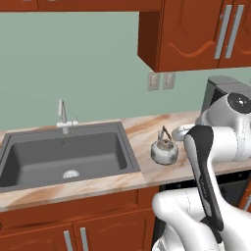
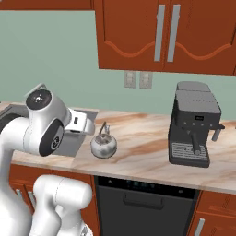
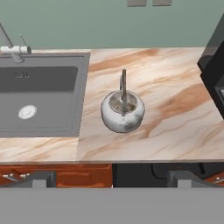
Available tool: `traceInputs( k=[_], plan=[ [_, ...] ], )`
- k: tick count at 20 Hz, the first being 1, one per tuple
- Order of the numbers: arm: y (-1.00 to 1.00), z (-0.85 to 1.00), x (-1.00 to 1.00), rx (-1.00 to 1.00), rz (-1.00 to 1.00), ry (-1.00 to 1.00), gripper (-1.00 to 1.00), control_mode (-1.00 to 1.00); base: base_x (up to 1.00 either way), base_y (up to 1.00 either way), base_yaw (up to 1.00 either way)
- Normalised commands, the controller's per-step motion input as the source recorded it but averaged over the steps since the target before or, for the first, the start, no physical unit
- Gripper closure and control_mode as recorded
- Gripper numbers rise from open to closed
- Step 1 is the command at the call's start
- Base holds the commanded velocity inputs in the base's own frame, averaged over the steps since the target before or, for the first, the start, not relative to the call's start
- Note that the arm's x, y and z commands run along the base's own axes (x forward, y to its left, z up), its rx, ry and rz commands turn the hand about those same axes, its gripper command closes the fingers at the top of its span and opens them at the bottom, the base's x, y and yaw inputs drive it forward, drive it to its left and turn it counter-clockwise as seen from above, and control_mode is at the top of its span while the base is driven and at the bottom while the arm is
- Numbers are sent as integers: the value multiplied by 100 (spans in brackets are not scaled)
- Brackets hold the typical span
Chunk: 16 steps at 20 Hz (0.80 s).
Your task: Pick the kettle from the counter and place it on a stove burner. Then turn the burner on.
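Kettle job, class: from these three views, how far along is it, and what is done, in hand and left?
Done: nothing yet; the kettle sits on the counter between the sink and the coffee machine. In hand: the open gripper looks down at the kettle, apart from it. Left: grasping, placing on a burner, turning it on.

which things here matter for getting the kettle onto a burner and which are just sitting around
Job: small squat shiny silver kettle; beige marble-look counter; open two-finger gripper.
Lying about: dark grey sink; silver faucet; black coffee machine.
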Motion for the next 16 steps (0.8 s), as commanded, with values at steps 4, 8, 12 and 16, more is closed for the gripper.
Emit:
traceInputs(
  k=[4, 8, 12, 16],
  plan=[
    [0, 0, 33, 0, 0, 0, -100, -100, 0, 0, 0],
    [0, 0, 27, 0, 0, 0, -100, -100, 0, 0, 0],
    [-14, -10, 11, 0, 1, 0, -100, -100, 0, 0, 0],
    [-20, -13, 4, 0, 3, 0, -100, -100, 0, 0, 0]
  ],
)
